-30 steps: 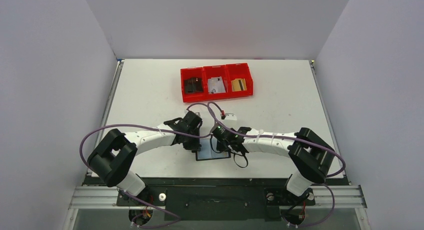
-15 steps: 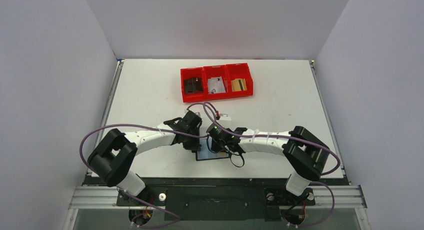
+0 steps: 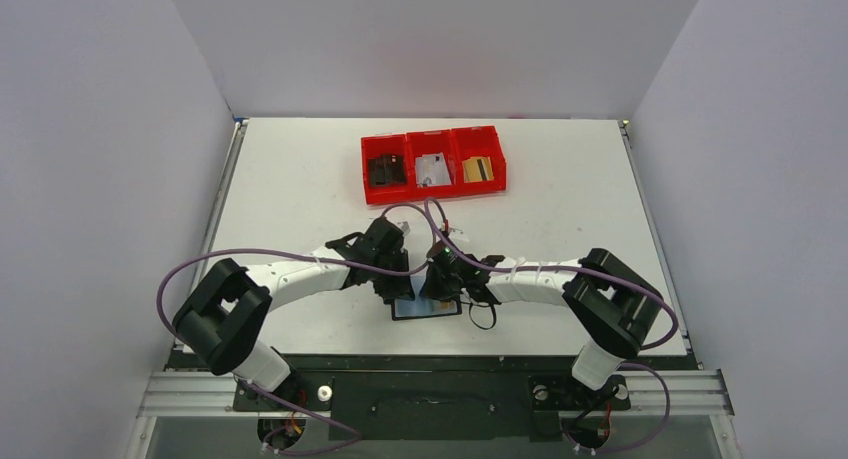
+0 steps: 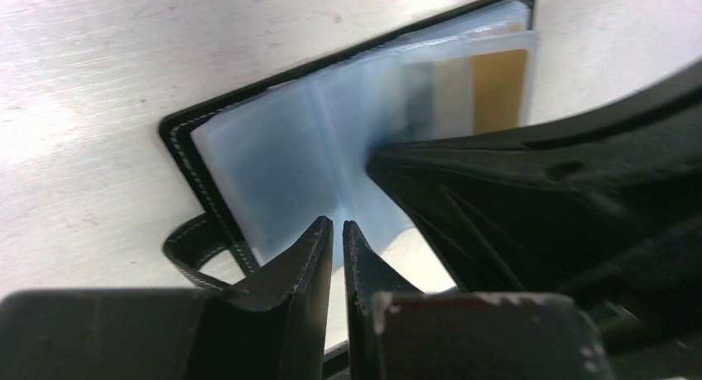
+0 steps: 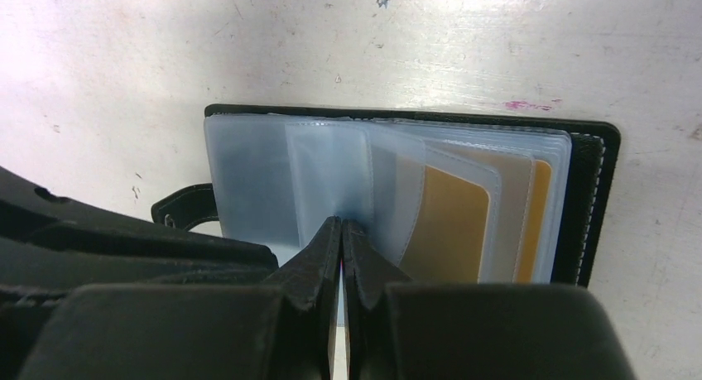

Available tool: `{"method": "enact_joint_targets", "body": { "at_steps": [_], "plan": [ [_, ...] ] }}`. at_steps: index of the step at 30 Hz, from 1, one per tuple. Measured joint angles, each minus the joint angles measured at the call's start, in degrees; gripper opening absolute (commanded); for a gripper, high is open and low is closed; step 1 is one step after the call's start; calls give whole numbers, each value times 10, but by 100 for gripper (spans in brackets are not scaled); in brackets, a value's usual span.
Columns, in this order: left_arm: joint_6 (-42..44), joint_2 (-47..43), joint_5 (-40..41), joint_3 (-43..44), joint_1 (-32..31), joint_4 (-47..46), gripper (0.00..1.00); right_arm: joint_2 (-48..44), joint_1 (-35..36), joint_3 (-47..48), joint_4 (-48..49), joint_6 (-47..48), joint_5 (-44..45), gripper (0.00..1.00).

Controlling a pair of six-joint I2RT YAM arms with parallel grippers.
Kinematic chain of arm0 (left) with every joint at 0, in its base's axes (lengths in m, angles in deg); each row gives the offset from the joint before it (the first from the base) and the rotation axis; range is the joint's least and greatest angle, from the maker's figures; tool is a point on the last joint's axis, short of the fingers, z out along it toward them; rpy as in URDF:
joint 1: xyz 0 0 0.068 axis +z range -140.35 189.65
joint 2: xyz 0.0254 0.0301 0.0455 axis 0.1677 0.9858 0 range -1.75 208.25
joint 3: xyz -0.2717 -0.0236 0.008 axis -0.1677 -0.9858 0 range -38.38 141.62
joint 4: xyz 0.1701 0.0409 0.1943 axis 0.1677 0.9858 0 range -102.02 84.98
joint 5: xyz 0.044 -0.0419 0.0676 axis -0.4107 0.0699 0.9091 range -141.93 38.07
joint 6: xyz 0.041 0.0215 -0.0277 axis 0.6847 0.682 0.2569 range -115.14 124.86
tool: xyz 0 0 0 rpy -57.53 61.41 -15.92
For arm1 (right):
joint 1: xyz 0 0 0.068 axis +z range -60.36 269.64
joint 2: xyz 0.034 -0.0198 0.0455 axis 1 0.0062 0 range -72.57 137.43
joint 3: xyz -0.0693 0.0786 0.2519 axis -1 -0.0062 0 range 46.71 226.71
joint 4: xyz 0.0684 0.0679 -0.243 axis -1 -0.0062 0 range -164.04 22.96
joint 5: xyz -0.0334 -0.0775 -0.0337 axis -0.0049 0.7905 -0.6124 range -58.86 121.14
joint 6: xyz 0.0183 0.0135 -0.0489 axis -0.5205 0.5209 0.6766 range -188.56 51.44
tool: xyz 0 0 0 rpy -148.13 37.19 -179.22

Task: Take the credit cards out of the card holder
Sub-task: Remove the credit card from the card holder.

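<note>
The card holder [image 3: 428,308] lies open on the table near the front edge, its black cover [image 5: 592,198] under a fan of clear bluish sleeves [image 5: 248,177]. A gold credit card [image 5: 448,223] sits in a sleeve on the right half, with a second gold edge [image 5: 540,223] behind it. The card also shows in the left wrist view [image 4: 499,79]. My left gripper [image 4: 337,223] is shut, tips over the fold between the sleeves. My right gripper [image 5: 342,221] is shut, tips at the fold between the sleeves. Both grippers meet over the holder [image 3: 398,291] [image 3: 438,291].
Three joined red bins [image 3: 433,136] stand at the back middle, holding a black card [image 3: 386,170], a white-grey card [image 3: 432,169] and a gold card [image 3: 479,168]. The holder's snap strap [image 4: 189,252] sticks out on its left side.
My right gripper has shifted left and forward over the open card holder, closer to my left gripper. The left gripper has barely moved.
</note>
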Motion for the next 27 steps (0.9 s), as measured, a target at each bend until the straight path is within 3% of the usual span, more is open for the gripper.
{"method": "enact_joint_targets", "body": {
  "at_steps": [6, 15, 27],
  "plan": [
    [-16, -6, -36, 0, 0, -32, 10, 0, -1, -7, 16, -6, -10, 0],
    [-32, 28, -39, -2, 5, -58, 0, 0, -4, -9, 18, -15, -11, 0],
    [-41, 49, -19, -2, 5, -58, 0, -43, -8, -11, -9, -10, -5, 0]
  ]
}}
